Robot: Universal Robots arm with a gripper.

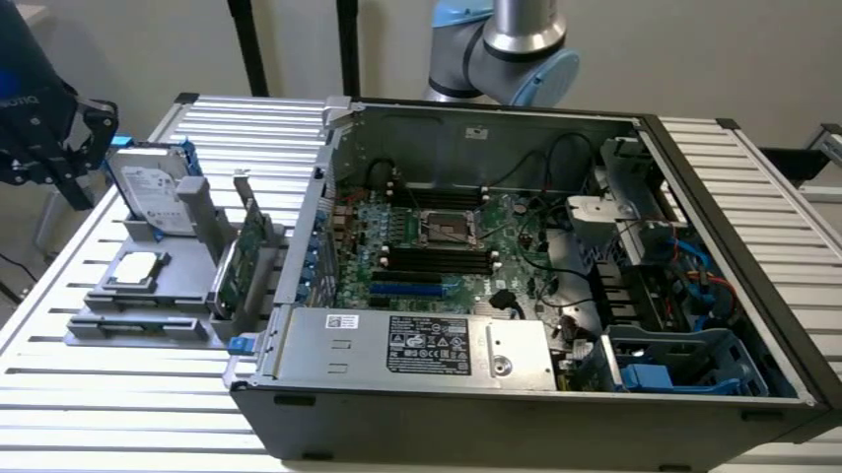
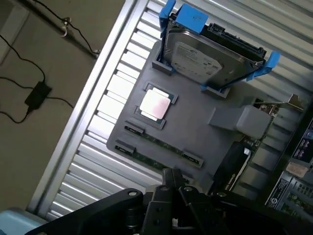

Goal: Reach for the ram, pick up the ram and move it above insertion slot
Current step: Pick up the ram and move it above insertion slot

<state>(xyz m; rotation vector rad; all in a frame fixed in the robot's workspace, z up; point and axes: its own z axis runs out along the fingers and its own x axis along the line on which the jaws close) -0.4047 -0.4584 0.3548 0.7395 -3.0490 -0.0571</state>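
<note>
Outside first: the gray fixture tray (image 1: 180, 268) sits just beside the open computer case (image 1: 526, 414), and the arm (image 1: 520, 39) rises well beyond both. A hard drive (image 1: 145, 187) stands propped at the tray's far end. An upright green card (image 1: 244, 258) stands along the tray's case-side edge. The ram (image 1: 138, 319) seems to be the thin dark strip along the tray's front edge, opposite the hard drive, though it is hard to make out here.

Now the wrist view: the ram (image 2: 161, 146) is plainer, a thin green stick set edge-on in its holder on the tray (image 2: 195, 132), at the end away from the hard drive (image 2: 205, 54). The gripper (image 2: 172, 182) hovers just off that same end of the tray. It is near the ram but apart from it and carries nothing. The tool is pressed together.

The reach looks barely begun. The stick offers only a narrow top edge between the holder's end clips, so a descent slightly off its line could land on a clip or shove the whole tray. A hold far from the stick's middle could tilt it, and the upright card stands close enough to be clipped.
</note>
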